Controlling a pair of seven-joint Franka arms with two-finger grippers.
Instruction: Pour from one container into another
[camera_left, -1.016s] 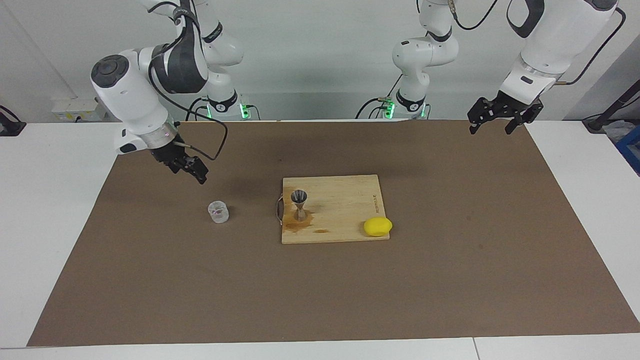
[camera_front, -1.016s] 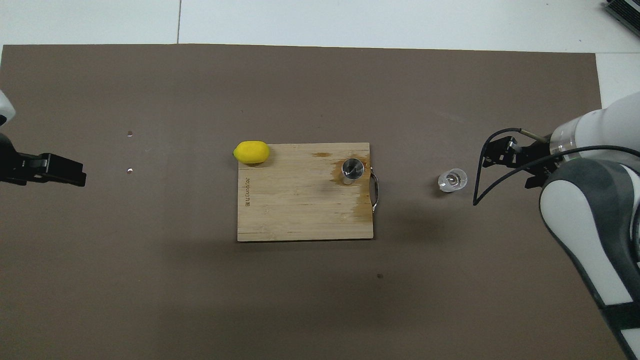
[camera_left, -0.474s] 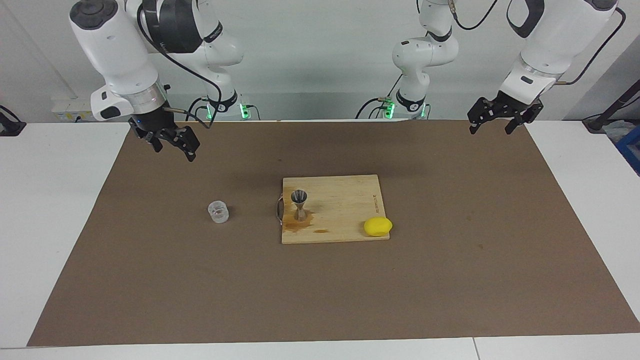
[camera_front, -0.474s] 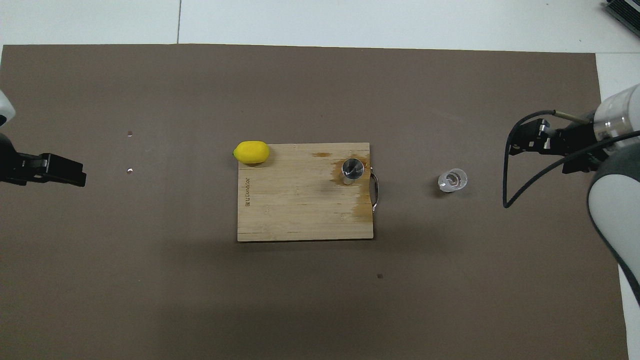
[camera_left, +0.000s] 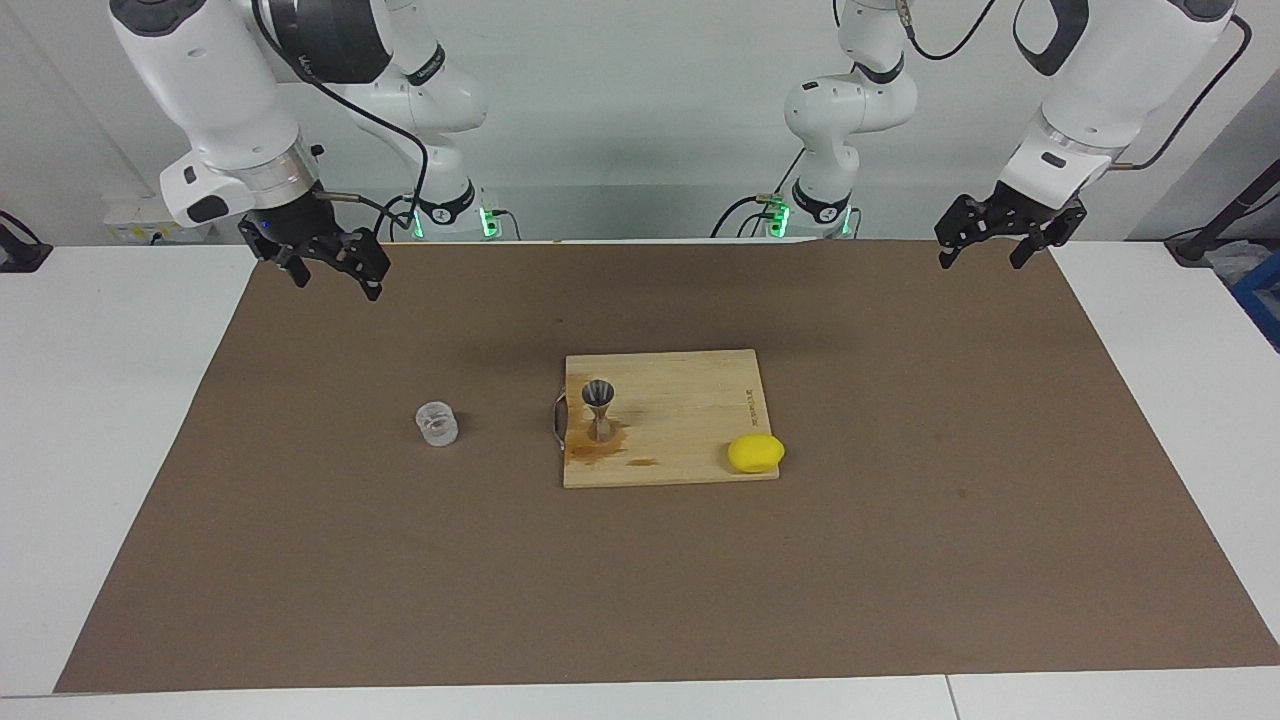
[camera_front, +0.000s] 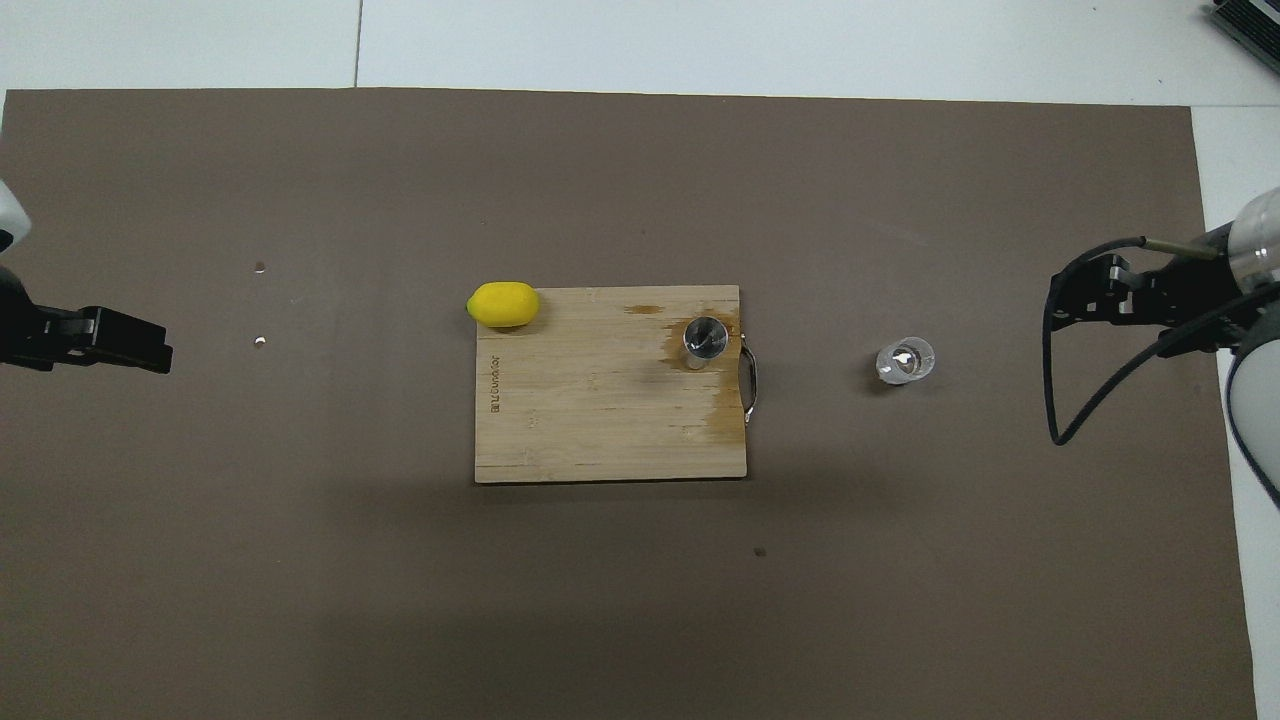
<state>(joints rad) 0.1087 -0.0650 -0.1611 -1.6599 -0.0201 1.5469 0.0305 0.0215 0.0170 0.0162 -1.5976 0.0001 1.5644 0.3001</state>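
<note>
item, clear cup (camera_left: 437, 423): we find it standing upright on the brown mat (camera_left: 900, 560), toward the right arm's end of the table, beside the handle end of the wooden board (camera_left: 690, 400) and apart from it, with nothing gripping it; item, metal jigger (camera_left: 599, 408): upright on the board near its handle, in a wet brown stain, its upper cone showing a bright surface from above, though we cannot tell how full it is; item, lemon (camera_left: 755, 453): at the board's corner toward the left arm's end, untouched; item, right gripper (camera_left: 328, 262): a second ago it hung low just beside the cup, and since then we have watched it rise and draw back toward its base, so that it is now up over the mat's edge nearest the robots, well clear of the cup, jaws released and holding nothing; item, left gripper (camera_left: 992, 237): waiting over the mat at its own end, jaws likewise spread and empty, unmoved across the second; reading: with the cup set down, the stain under the jigger and the arm retreating, we judge the pour finished and the right arm returning to rest, little or nothing left to do
</note>
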